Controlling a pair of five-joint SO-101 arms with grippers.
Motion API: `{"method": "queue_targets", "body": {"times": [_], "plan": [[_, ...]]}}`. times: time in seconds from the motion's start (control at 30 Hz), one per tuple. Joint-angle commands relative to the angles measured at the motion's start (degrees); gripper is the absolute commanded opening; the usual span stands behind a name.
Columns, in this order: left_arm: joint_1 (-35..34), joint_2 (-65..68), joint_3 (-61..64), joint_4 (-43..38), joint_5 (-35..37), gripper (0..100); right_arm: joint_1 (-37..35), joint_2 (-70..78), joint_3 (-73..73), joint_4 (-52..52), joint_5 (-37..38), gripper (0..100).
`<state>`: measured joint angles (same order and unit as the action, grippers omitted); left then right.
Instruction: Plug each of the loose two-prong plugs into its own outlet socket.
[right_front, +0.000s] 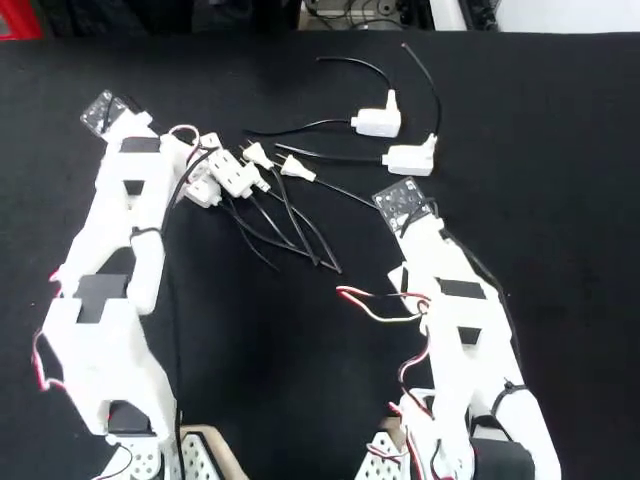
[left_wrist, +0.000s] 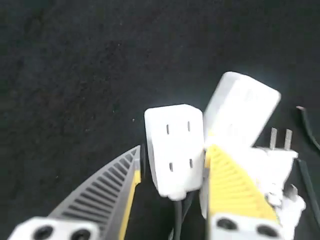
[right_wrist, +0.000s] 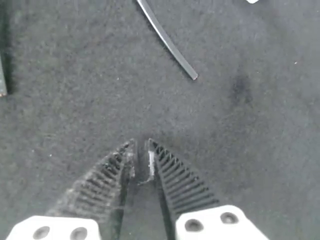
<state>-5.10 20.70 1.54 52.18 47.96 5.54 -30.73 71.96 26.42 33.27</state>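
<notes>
Left claw (left_wrist: 172, 152) is part open around a socket (left_wrist: 175, 132), one finger on each side, slots facing the camera. A second socket (left_wrist: 242, 107) sits right against it. Right claw (right_wrist: 141, 154) is pressed together on nothing, low over the black table (right_wrist: 250, 125), with a cable (right_wrist: 167, 42) end nearby. From the high view, two plugs (right_front: 258, 153) lie loose just beside the sockets.

No words, numbers or signs can be read anywhere here. The white outlet socket (left_wrist: 175, 150) has only plain slots on its face, with no print that shows. The little gray board (right_front: 403, 203) on one arm has tiny dots on it, too small to read.
</notes>
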Motion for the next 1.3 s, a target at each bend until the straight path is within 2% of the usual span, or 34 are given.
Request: {"method": "queue_targets", "body": {"times": [0.0, 0.13, 0.27, 0.33, 0.53, 0.7, 0.8, 0.87, 1.07, 1.17, 1.27], "plan": [[-0.04, 5.27, -7.69, -0.09, 0.97, 22, 0.62, -1.10, -0.04, -0.97, 0.44, 2.8], [-0.22, 10.37, -13.67, 5.01, 0.97, 22, 0.62, -1.10, 0.31, -1.14, 0.44, 2.8], [-0.13, 12.75, -20.00, 14.33, 0.53, 21, 0.62, -1.10, 0.31, -1.14, 0.44, 2.8], [-0.13, 12.92, -22.20, 19.43, -1.93, 21, 0.62, -1.10, 0.31, -1.14, 0.44, 2.8], [-0.57, 12.22, -30.55, 33.23, -22.42, 3, 0.62, -1.10, 0.31, -1.14, 0.44, 2.8], [1.27, 12.66, -35.74, 42.73, -44.66, 3, 0.70, -1.10, 0.40, -1.14, 0.44, 2.9], [3.30, 12.13, -36.26, 47.82, -61.27, 3, 0.62, -1.10, 0.40, -1.14, 0.44, 3.0], [4.09, 12.13, -35.74, 48.62, -72.09, 3, 0.62, -1.10, 0.40, -1.14, 0.44, 3.0], [3.03, 12.57, -35.82, 48.53, -97.58, 3, 0.62, -1.10, 0.48, -1.14, 0.44, 3.0], [2.77, 12.40, -35.82, 48.53, -100.48, 3, 0.62, -1.10, 0.48, -1.14, 0.44, 3.0], [2.86, 12.13, -35.74, 48.53, -97.93, 14, 0.62, -1.10, 0.48, -1.14, 0.44, 3.1]]}}
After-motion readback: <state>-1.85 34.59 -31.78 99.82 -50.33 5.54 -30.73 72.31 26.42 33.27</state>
